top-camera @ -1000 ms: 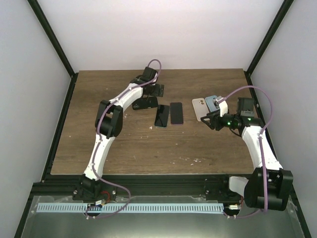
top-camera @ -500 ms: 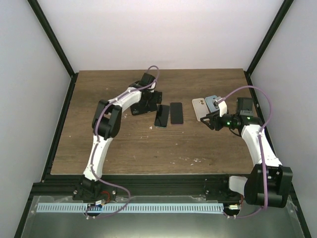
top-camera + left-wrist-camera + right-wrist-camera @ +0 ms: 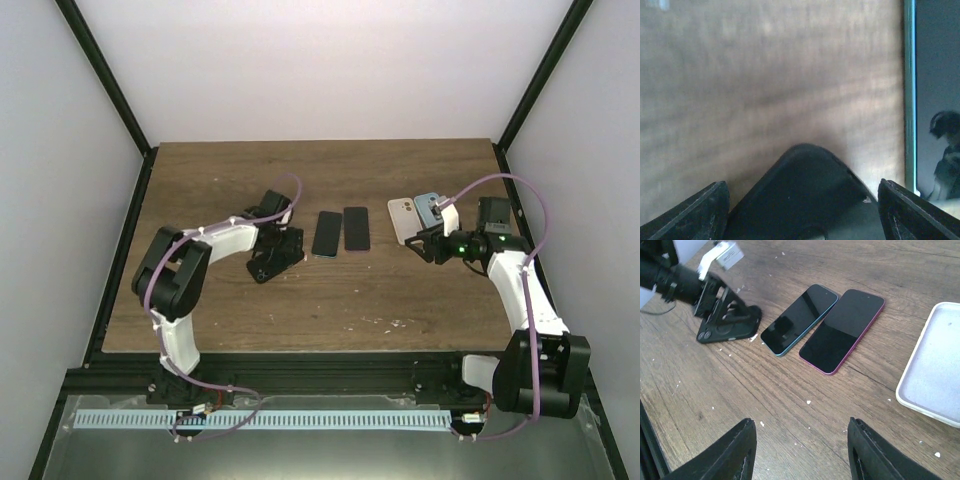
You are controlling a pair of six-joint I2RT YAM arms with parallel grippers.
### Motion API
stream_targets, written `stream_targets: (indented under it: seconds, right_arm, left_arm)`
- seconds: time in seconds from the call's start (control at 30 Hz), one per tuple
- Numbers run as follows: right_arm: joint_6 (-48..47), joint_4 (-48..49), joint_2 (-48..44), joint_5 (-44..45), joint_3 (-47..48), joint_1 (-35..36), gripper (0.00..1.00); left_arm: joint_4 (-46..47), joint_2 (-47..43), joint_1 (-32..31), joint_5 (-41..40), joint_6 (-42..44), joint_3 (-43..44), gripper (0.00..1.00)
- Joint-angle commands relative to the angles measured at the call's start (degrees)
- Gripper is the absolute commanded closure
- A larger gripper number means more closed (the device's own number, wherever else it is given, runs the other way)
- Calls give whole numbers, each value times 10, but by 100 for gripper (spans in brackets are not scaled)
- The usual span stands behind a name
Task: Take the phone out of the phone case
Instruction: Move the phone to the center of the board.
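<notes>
A black phone case (image 3: 268, 266) lies at the table's left-middle, and my left gripper (image 3: 278, 246) is shut on it. In the left wrist view the case (image 3: 800, 190) fills the space between my wide-set fingers (image 3: 705, 212). Two bare phones lie side by side, screens up: a teal-edged one (image 3: 326, 233) and a magenta-edged one (image 3: 356, 228). The right wrist view shows both phones (image 3: 799, 319) (image 3: 842, 330) and the black case (image 3: 735, 331). My right gripper (image 3: 418, 241) is open and empty, hovering over bare wood (image 3: 800, 450) near the phones.
An empty white phone case (image 3: 402, 220) lies open side up at the right, also in the right wrist view (image 3: 935, 375). A light blue case (image 3: 430, 205) lies just to the right of it. The teal-edged phone lies close to my left gripper.
My left arm has folded back toward the near left, carrying the black case away from the teal-edged phone, which stays on the table. The right arm has hardly moved.
</notes>
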Motion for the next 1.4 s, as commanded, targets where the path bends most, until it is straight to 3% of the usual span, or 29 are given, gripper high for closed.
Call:
stream_targets:
  seconds: [0.0,0.2,0.33,0.57,0.8,1.07,1.3,1.37]
  right_arm:
    - [-11,-5,-6,-15,6,-8,49]
    - [-14,-8,6,-19,8,-8,49]
    - [-14,-10,10,-21,9,-8,49]
    - [-13,-10,12,-15,9,-9,49]
    - [-14,-8,18,-14,8,-10,49]
    - [-20,-17,37,-20,14,-10,48]
    - [-22,-18,37,-26,14,-11,49]
    - [-23,-20,38,-28,15,-11,48]
  left_arm:
    - [-64,-56,-43,-4,-25,-103,17]
    - [-80,-99,-112,-39,-30,-154,14]
    - [-74,-111,-116,-77,-21,-139,10]
    - [-67,-42,-118,-34,12,-62,7]
    - [-58,-30,-152,24,9,-68,8]
    - [-55,-85,-286,62,5,-116,12]
    - [-124,-190,-407,-120,-107,-131,9]
    - [-152,-218,-428,-131,-152,-138,9]
